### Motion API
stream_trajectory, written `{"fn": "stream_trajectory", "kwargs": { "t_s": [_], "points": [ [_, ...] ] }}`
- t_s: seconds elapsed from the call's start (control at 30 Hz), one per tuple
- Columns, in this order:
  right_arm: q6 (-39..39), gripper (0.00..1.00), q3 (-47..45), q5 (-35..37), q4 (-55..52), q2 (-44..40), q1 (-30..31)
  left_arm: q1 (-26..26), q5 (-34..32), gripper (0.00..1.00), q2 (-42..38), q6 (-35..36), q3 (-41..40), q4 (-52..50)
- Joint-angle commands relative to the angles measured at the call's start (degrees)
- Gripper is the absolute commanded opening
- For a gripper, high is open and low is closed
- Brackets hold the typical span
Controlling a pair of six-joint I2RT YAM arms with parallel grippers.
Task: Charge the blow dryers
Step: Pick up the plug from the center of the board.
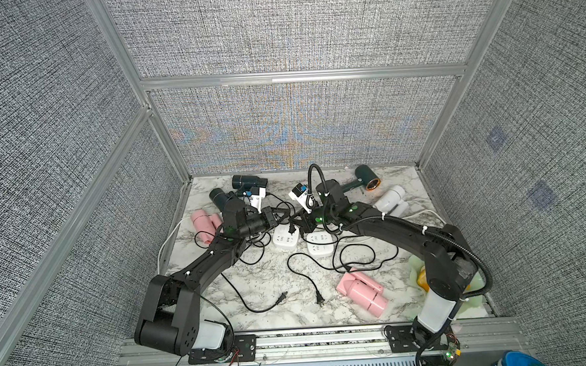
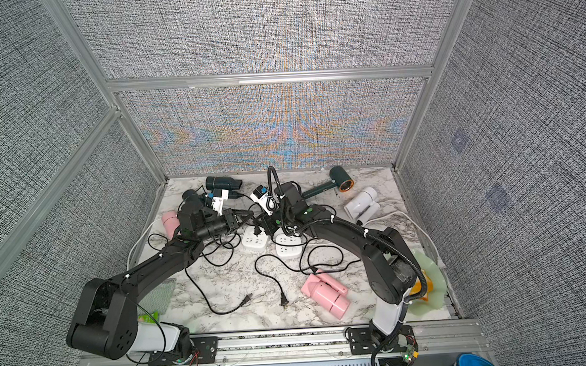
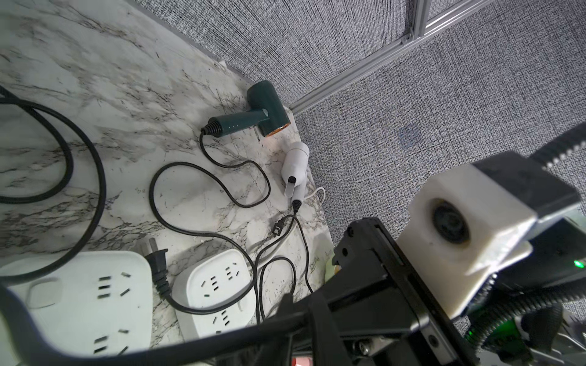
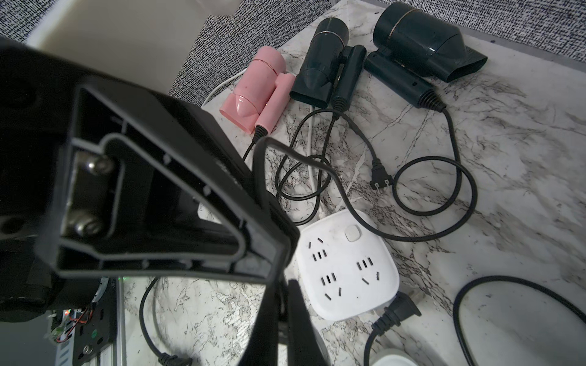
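dryers | blow dryers (image 1: 247, 182) ring surface (image 1: 255, 285), 9 to 5 o'clock | left gripper (image 1: 275, 220), right gripper (image 1: 302, 221): jaws both pinched on black cord (image 3: 222, 336) above socket blocks (image 1: 285, 239), centre | cord limp, slippery; likely best taken at stiff plug (image 4: 401, 309) body

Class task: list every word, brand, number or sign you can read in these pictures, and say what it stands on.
No readable text anywhere.
Socket block: slots and a blank button, no print.
Blue tag on the right wrist camera: too small to read.
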Motion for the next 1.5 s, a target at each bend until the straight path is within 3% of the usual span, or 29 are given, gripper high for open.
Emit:
{"fn": "stream_trajectory", "kwargs": {
  "t_s": [0.0, 0.1, 0.37, 0.5, 0.83, 1.2, 1.47],
  "points": [
    [0.0, 0.03, 0.2, 0.6, 0.5, -0.1, 0.2, 0.1, -0.1, 0.08, -0.6, 1.5, -0.1, 1.8],
    [0.7, 0.08, -0.5, 1.3, 1.4, -0.7, 0.1, 0.1, 0.3, 0.05, -0.8, 1.9, 0.2, 1.5],
    [2.0, 0.42, -2.2, 2.1, 0.7, -3.7, 0.0, 0.0, -2.2, 0.00, -2.4, 1.6, -1.5, 3.2],
    [2.7, 0.47, -4.4, 2.9, 0.8, -5.2, 0.1, 0.0, -2.8, 0.00, -2.8, 2.4, -1.5, 2.0],
    [7.6, 0.47, -2.2, 8.8, -0.2, -2.2, 1.7, -0.1, -4.1, 0.00, -3.5, 2.5, -1.8, 1.6],
    [16.9, 0.44, 1.4, 26.9, -6.1, -0.5, 6.5, -0.6, -5.8, 0.00, -2.6, 1.0, -1.5, 2.8],
    [17.1, 0.35, 4.4, 27.9, -8.8, 1.5, 7.3, -1.2, -6.8, 0.00, -2.1, 1.4, -1.0, 1.8]
  ]
}}
